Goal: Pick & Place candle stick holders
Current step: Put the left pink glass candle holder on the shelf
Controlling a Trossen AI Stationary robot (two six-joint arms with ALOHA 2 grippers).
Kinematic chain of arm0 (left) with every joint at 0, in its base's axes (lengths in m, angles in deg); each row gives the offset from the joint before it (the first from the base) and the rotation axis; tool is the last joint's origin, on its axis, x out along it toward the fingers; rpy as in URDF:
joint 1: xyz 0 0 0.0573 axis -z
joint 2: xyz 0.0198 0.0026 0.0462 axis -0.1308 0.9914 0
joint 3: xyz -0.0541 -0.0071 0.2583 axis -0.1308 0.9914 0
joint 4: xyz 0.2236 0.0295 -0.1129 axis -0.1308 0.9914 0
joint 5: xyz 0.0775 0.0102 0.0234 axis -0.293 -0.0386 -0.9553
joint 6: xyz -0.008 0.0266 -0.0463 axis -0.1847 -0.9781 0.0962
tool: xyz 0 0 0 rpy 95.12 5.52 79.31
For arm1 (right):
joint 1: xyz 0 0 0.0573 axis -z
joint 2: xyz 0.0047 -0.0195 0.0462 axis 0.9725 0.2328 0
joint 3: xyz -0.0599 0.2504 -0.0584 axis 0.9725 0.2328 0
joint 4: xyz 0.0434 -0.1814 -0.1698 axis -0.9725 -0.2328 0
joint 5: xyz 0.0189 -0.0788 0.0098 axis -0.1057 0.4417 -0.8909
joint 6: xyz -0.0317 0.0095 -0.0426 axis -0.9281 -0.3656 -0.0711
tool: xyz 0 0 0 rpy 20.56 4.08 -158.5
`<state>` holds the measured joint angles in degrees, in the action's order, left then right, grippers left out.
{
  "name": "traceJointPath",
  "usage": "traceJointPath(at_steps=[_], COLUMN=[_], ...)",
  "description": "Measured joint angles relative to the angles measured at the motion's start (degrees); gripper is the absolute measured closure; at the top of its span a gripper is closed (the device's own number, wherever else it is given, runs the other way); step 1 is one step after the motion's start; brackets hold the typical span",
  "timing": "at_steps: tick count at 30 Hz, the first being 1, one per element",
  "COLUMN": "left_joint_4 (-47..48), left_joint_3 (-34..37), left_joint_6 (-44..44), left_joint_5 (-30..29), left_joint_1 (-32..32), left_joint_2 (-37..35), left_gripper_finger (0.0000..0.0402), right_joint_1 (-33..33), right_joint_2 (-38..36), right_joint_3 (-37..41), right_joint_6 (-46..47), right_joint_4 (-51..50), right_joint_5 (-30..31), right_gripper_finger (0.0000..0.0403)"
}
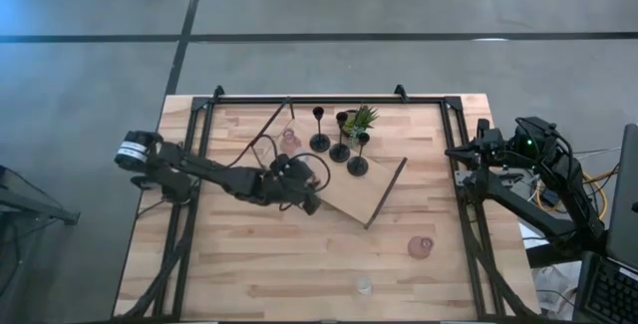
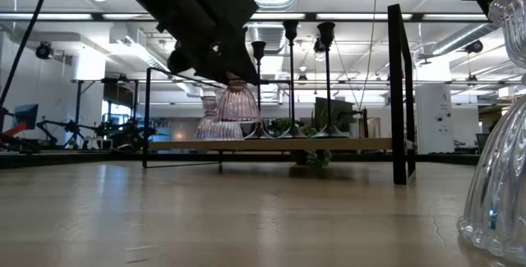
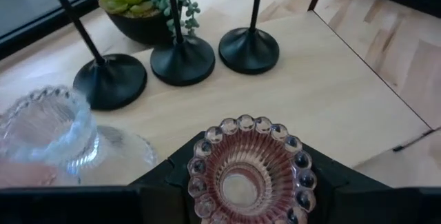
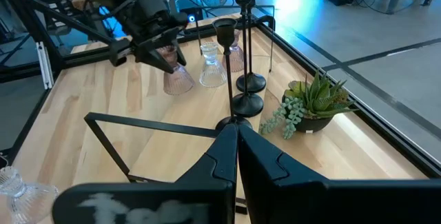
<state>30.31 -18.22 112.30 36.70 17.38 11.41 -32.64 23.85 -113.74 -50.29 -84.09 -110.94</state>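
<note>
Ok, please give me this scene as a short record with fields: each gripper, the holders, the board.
left gripper: above the wooden board, jaws closed on a pink glass cup
right gripper: waiting at the table's right edge, jaws shut, empty
black holders: three, upright on the board's far part
wooden board: raised above the table on a black frame, turned at an angle
potted plant: just behind the black holders
clear glass cup: on the board, beside the held cup
other cups: one pink, one clear, on the table's near part

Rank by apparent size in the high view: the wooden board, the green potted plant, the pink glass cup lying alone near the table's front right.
1. Large wooden board, clearly largest.
2. Small green potted plant.
3. Pink glass cup, only slightly smaller than the plant; that pair is close.
</note>
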Motion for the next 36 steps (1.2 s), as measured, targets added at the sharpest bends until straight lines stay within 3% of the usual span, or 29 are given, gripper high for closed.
traceJointPath(at_steps=[18,36], left_joint_4=[-4.6,-6.1], left_joint_3=[0.0,0.6], left_joint_6=[-5.6,-6.4], left_joint_5=[8.0,8.5], left_joint_1=[-5.4,-6.7], left_joint_2=[3.8,4.7], left_gripper_finger=[0.0248,0.0234], right_joint_1=[0.0,0.0], right_joint_2=[0.0,0.0], right_joint_3=[0.0,0.0], right_joint_6=[0.0,0.0], right_joint_4=[0.0,0.0], right_joint_5=[0.0,0.0], right_gripper_finger=[0.0394,0.0394])
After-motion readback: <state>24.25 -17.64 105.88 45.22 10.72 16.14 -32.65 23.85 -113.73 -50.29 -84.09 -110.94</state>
